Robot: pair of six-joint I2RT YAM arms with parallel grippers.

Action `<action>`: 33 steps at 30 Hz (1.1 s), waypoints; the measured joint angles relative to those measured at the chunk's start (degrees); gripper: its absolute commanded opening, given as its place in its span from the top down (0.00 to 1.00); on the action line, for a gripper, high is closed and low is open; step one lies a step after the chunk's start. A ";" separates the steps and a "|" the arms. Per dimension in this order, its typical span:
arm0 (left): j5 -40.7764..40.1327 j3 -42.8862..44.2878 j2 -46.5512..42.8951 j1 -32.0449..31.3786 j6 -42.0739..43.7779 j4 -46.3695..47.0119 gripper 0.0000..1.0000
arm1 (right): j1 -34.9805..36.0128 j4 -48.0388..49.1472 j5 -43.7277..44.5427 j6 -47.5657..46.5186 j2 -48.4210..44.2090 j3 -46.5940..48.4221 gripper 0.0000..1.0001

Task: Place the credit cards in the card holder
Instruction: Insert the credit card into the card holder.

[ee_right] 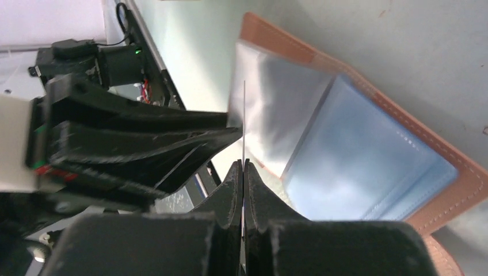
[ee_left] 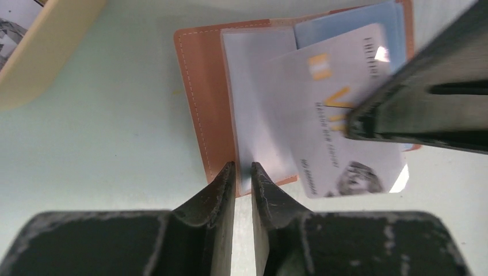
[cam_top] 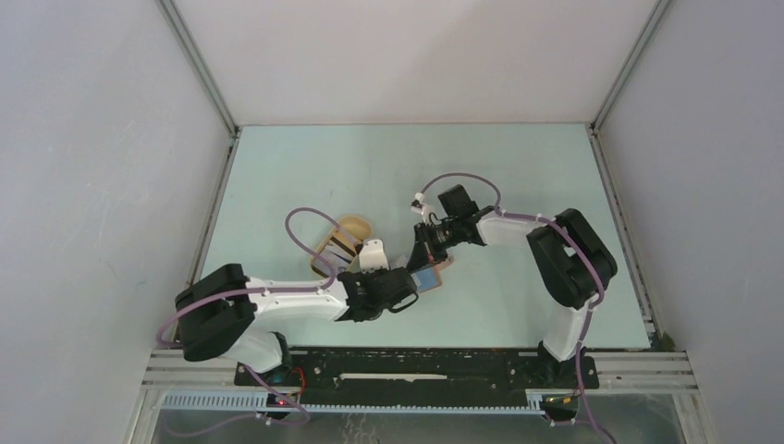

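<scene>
The card holder (ee_left: 201,92) lies open on the table, reddish-brown leather outside with grey-blue slots (ee_right: 368,172) and a clear sleeve (ee_left: 253,86) inside. In the top view it (cam_top: 444,266) lies between both grippers. My left gripper (ee_left: 243,165) is almost shut, with the near edge of the clear sleeve between its tips. My right gripper (ee_right: 243,162) is shut on a white credit card (ee_left: 339,115) with gold lettering. The card is tilted over the open holder, its front edge at the sleeve. In the right wrist view the card (ee_right: 244,115) shows edge-on as a thin line.
A pale tan oval tray (ee_left: 34,57) stands just left of the holder, with something printed in it; it also shows in the top view (cam_top: 344,239). The two grippers (cam_top: 418,277) are close together over the holder. The table ends at grey walls on the left, right and back.
</scene>
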 measured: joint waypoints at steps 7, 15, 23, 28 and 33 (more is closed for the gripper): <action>3.67 -4.52 -3.19 1.46 1.09 5.53 0.75 | 1.11 0.35 0.81 2.82 5.84 0.92 1.00; 7.19 -9.70 -14.62 2.43 4.52 7.19 0.37 | 1.49 0.35 1.29 3.56 7.58 2.56 1.00; 11.89 -22.91 -35.34 4.22 9.38 25.09 0.17 | 1.57 0.33 1.36 3.76 7.91 3.21 1.00; 16.96 -28.06 -31.76 9.49 9.75 38.58 0.26 | 1.40 0.33 0.66 3.82 7.96 3.39 1.00; 22.97 -28.33 -19.82 13.20 9.09 51.95 0.40 | 1.18 0.33 0.04 3.98 8.26 3.39 1.00</action>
